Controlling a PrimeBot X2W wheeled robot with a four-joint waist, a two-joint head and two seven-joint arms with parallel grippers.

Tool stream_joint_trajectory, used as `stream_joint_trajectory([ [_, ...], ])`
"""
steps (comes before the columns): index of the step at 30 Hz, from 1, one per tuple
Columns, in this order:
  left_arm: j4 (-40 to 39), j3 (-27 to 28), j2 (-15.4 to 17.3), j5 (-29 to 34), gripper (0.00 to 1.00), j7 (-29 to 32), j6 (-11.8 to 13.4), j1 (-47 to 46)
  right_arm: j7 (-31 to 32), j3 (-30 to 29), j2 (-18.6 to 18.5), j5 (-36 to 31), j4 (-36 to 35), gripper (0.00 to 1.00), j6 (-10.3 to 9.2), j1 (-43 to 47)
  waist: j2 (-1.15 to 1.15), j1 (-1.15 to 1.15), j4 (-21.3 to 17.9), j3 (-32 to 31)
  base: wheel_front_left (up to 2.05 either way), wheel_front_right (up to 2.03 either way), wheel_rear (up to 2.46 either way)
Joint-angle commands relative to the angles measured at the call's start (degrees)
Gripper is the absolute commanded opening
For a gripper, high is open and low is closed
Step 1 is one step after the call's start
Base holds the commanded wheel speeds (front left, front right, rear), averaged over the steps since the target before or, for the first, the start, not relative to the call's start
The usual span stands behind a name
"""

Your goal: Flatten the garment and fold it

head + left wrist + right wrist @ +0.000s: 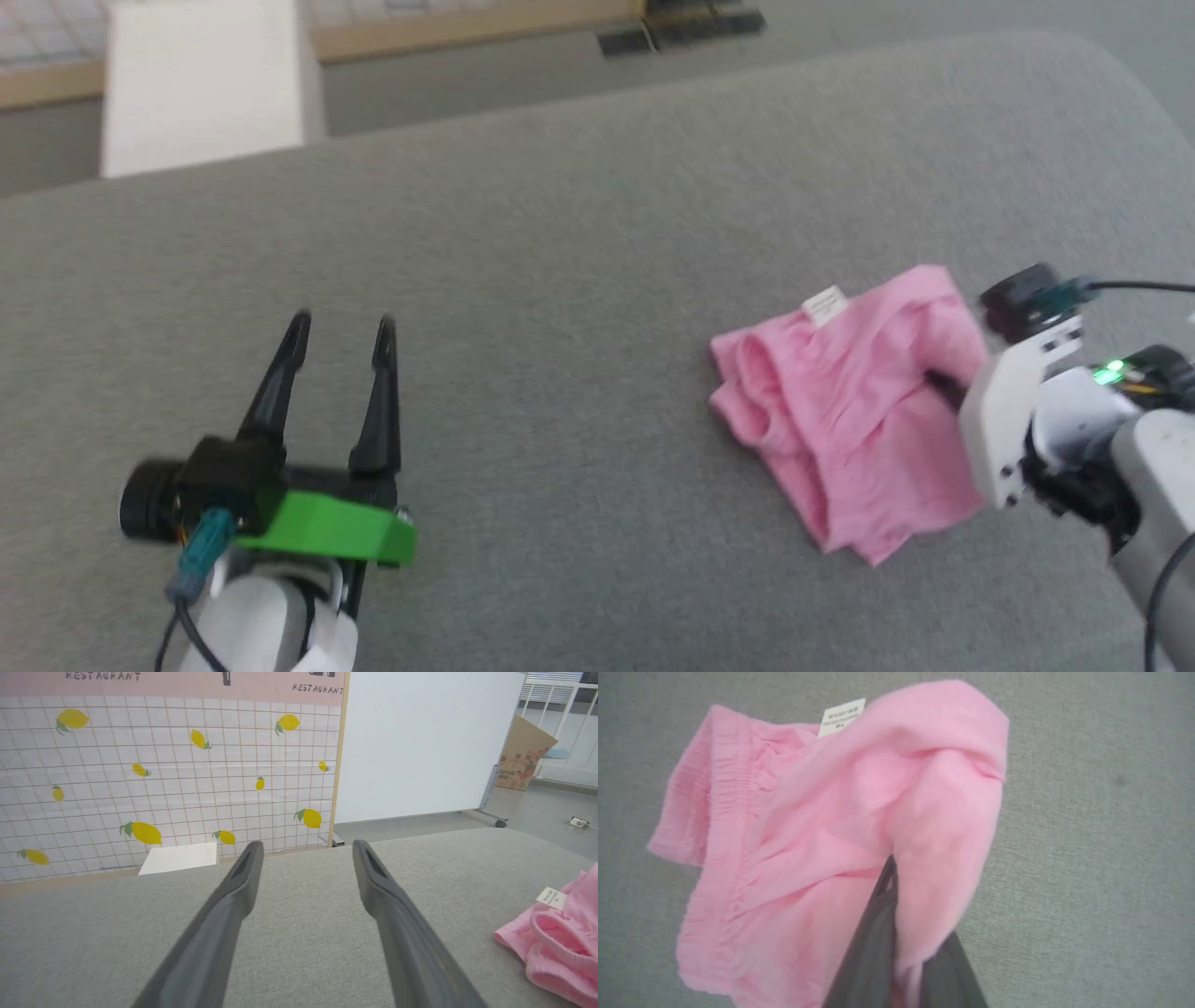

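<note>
The pink garment (850,411) lies crumpled on the grey cushioned surface (560,280) at the right, its white label (825,304) on the far edge. Its gathered elastic band (714,826) runs down the left side in the right wrist view. My right gripper (938,385) reaches in from the right and is shut on a fold of the garment (924,826), cloth draped over one finger (873,933). My left gripper (341,329) hovers open over bare surface at the lower left, well apart from the garment (560,933), its fingers (243,877) spread with nothing between them.
Beyond the far edge of the surface stand a white box (201,84), a lemon-patterned wall panel (163,765) and a white board (420,742). A cardboard box (523,751) leans at the far right on the floor.
</note>
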Motion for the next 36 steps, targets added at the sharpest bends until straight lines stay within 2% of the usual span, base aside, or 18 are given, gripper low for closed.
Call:
stream_joint_trajectory([
  [1,-0.67,-0.30,0.81,1.18,1.00,0.32,-0.59,-1.91,-1.47,-0.56,-0.15,-0.39,1.37,0.00,-0.09,-1.49,0.37,0.00,-6.26,7.63,0.00,0.00,0.00],
  [4,-2.02,-1.37,1.92,2.13,1.00,1.54,-1.71,-4.58,-4.77,-1.48,-1.50,-2.00,5.16,0.00,-0.09,-3.97,0.37,0.00,-7.54,10.70,0.00,0.00,0.00],
  [9,-3.02,-2.71,2.63,2.96,1.00,2.66,-2.84,-7.86,-9.95,-4.09,-3.31,-5.76,11.68,0.00,-0.09,-7.45,0.37,0.00,-7.54,13.82,0.00,0.00,0.00],
  [15,-4.24,-4.00,2.44,3.37,1.00,3.30,-3.30,-10.36,-16.42,-9.84,-3.48,-9.74,19.06,0.00,-0.09,-11.64,0.37,0.00,-6.11,17.19,0.00,0.00,0.00],
  [21,-4.81,-5.52,2.23,3.74,1.00,3.51,-3.87,-11.86,-24.28,-16.05,-1.52,-16.20,25.33,0.00,-0.09,-15.82,0.37,0.00,-4.74,19.87,0.00,0.00,0.00],
  [22,-4.73,-5.74,2.12,3.71,1.00,3.37,-3.97,-12.07,-25.07,-16.95,-0.91,-17.35,26.68,0.24,-0.09,-16.26,0.37,0.00,-4.53,20.02,0.00,0.00,0.00],
  [23,-4.65,-5.98,2.01,3.72,1.00,3.21,-4.04,-12.24,-25.73,-17.70,-0.31,-18.40,27.93,0.74,-0.09,-16.60,0.37,0.00,-4.32,20.15,0.00,0.00,0.00],
  [24,-4.55,-6.16,1.91,3.73,1.00,3.09,-4.07,-12.35,-26.22,-18.24,0.15,-19.13,28.85,1.00,-0.09,-16.80,0.37,0.00,-4.18,20.16,0.00,0.00,0.00],
  [30,-3.63,-6.52,1.33,3.51,1.00,2.05,-3.73,-12.49,-28.33,-23.26,1.80,-24.20,34.31,1.00,-0.09,-17.18,0.37,0.00,-3.64,18.53,0.00,0.00,0.00],
  [36,-1.75,-6.06,0.93,2.63,1.00,0.93,-3.07,-10.77,-28.94,-28.14,1.95,-27.93,37.64,1.00,-0.09,-15.40,0.37,0.00,-3.79,13.58,0.00,0.00,0.00],
])
